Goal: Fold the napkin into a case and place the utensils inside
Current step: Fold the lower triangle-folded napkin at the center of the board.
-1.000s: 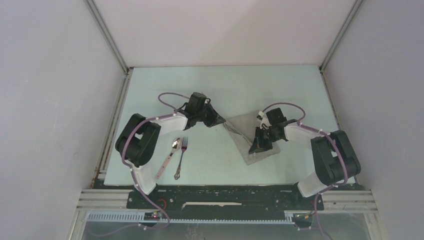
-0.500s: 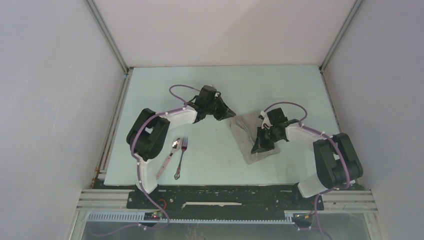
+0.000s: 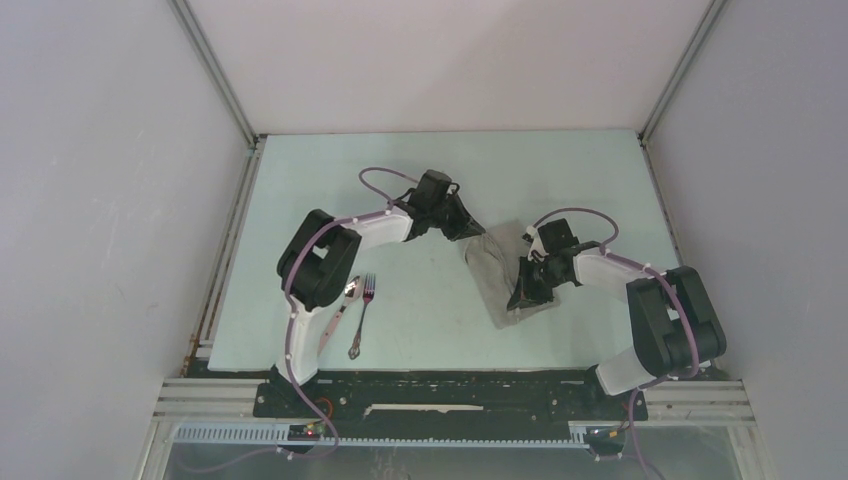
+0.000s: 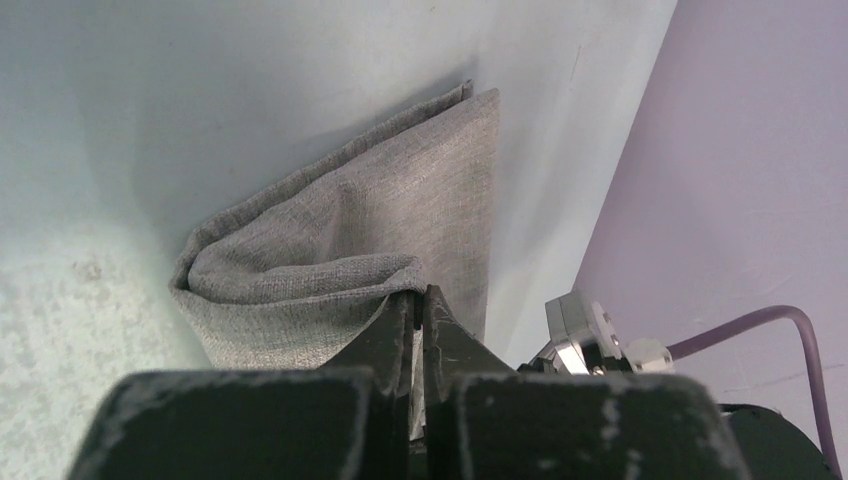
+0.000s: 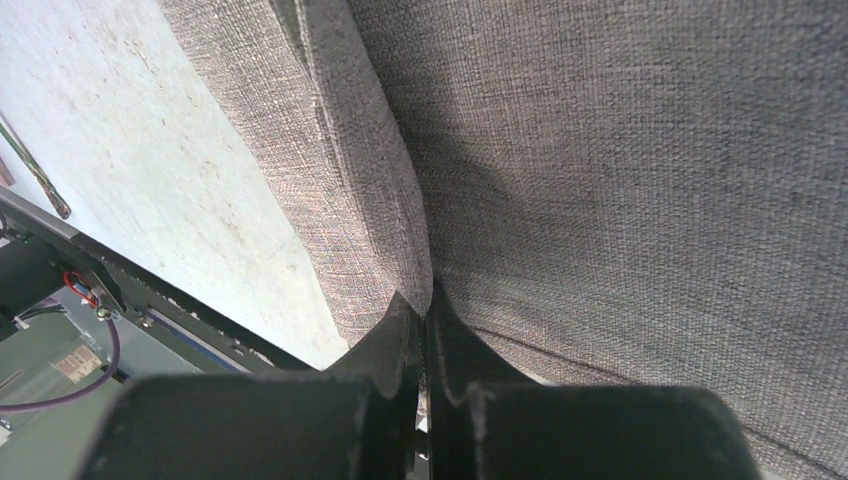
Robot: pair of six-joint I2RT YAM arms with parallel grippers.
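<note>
Napkin (image 3: 495,280) in both jaws

Top camera looks down from behind; both wrist cameras closely share the napkin (image 3: 492,268).

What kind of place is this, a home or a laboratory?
Probably a laboratory robot booth: bare white walls in a metal frame enclose a pale table, and a left arm and right arm are bolted to a rail at its near edge.
</note>
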